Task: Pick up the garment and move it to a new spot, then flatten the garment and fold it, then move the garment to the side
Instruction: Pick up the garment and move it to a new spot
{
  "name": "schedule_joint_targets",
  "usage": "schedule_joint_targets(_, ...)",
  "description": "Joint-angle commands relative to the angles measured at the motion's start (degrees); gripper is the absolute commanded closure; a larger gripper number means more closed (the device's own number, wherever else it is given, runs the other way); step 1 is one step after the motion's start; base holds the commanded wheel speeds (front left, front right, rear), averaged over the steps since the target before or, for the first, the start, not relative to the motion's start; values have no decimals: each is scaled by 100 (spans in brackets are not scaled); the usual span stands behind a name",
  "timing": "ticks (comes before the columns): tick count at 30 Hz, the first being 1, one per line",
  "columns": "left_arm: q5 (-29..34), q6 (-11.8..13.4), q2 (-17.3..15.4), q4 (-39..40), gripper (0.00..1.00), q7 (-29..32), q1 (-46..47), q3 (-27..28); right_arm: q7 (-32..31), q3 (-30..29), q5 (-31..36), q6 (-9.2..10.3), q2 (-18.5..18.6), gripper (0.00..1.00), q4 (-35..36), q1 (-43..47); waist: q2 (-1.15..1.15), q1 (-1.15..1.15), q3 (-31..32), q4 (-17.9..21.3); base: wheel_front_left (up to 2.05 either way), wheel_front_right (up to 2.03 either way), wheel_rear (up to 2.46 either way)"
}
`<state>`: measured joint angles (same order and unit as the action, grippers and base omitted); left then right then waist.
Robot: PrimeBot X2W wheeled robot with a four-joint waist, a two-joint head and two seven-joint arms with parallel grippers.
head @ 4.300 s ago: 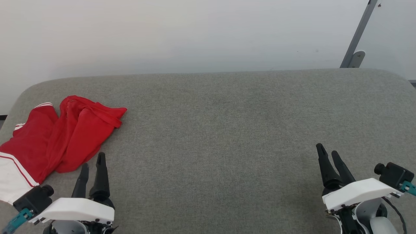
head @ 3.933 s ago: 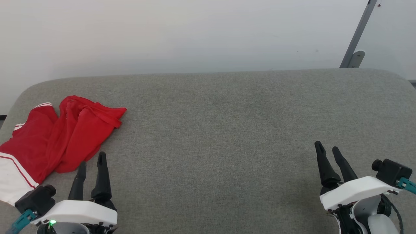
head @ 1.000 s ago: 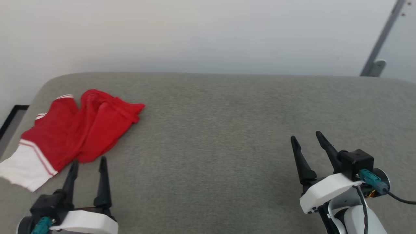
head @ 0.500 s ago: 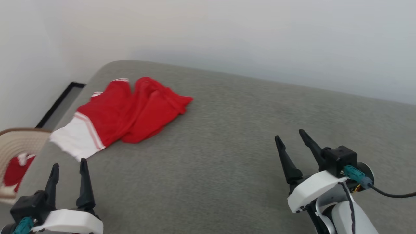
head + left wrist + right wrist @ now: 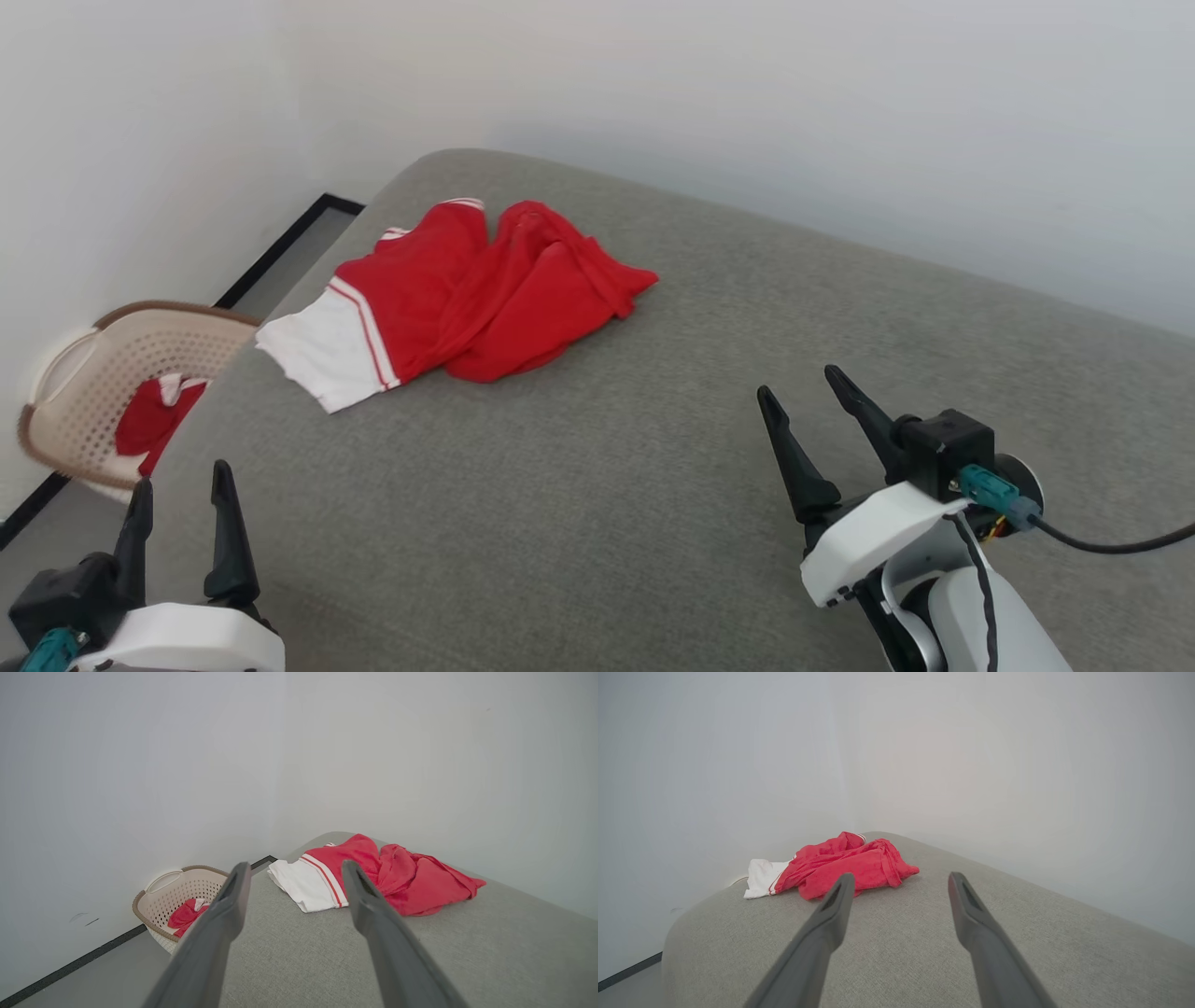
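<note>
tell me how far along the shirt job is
Done: nothing yet; the garment lies crumpled near the far left corner of the grey padded surface. In hand: nothing; the left end effector and right end effector are both open, empty and apart from it. Left: pick it up, move it, flatten, fold, then set it aside.

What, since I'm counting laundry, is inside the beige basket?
A small red-and-white cloth lies in the perforated laundry basket. The basket's wall and the cloth itself cover the bottom, so anything beneath cannot be seen.
</note>
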<state>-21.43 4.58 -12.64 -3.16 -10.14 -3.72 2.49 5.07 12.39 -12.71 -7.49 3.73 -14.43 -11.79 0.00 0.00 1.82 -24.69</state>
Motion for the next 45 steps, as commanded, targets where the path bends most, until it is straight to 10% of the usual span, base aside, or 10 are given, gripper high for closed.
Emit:
schedule_joint_targets(1,-33,22,-8,-1,0,-13,66,14,32,-4,-37,0,-14,0,-11,-56,0,0,-43,-60,0,0,0)
schedule_joint_targets(16,-390,-354,-150,-658,0,-75,1307,-4,-93,-187,68,0,44,0,120,-323,0,0,-586,89,0,0,0)
schedule_joint_targets(31,-712,-1061,-716,-2624,0,-36,3477,-174,-334,-374,301,0,250,0,615,-836,0,0,-1695,686,0,0,0)
schedule_joint_targets(45,-1365,-1196,-1052,-4761,0,888,5472,-896,-749,-341,442,0,476,0,1362,-1218,0,0,-2872,1139,0,0,0)
